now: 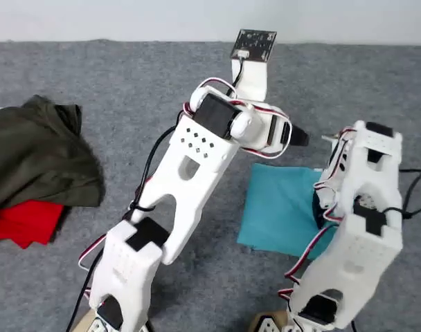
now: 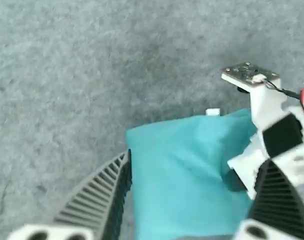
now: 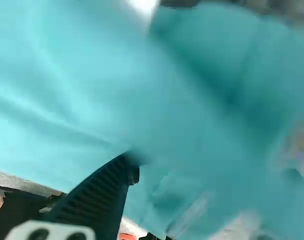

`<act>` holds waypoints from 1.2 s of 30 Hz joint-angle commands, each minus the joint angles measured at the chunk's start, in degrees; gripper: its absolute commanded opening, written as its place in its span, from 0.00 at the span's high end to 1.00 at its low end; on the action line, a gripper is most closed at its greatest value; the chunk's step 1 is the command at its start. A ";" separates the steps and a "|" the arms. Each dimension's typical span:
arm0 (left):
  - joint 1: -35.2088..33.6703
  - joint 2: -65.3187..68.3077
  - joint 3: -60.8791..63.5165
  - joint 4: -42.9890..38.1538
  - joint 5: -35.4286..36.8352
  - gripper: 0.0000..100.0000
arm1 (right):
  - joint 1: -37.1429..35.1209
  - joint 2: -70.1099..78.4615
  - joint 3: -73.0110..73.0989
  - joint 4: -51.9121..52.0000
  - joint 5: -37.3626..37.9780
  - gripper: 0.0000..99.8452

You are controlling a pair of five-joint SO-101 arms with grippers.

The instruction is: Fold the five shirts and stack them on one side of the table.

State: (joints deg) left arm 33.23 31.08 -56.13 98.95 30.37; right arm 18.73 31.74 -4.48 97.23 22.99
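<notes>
Grey table (image 1: 127,76); teal shirt (image 1: 280,207), folded flat right of centre, judged light, limp and slippery, best pinched at a folded edge or corner; olive shirt (image 1: 37,152) heaped over red shirt (image 1: 23,223) at the left side; left gripper (image 2: 197,165) spread wide above the teal shirt; right gripper (image 2: 235,179) at its edge, wide open.

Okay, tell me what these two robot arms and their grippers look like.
Both the left arm and right arm are blocky white plastic shells with black motor blocks at the joints and red, white and black cables along them. The left arm has a grid of small holes and a dark circuit board at its wrist. The left gripper has black ribbed fingers on white bases.
</notes>
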 commanded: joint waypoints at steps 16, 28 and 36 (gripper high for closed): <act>-0.35 -10.73 9.45 1.58 0.88 0.63 | -3.82 5.76 -2.73 -1.10 4.66 0.89; -1.93 -14.77 11.91 1.67 0.88 0.63 | -0.48 3.47 -18.55 5.76 4.66 0.99; -11.87 -26.55 32.40 1.67 0.70 0.63 | 16.92 0.13 -32.18 4.35 4.66 0.99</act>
State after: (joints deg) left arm 26.02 12.88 -33.19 99.12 30.55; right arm 27.87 35.25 -30.77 100.66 27.30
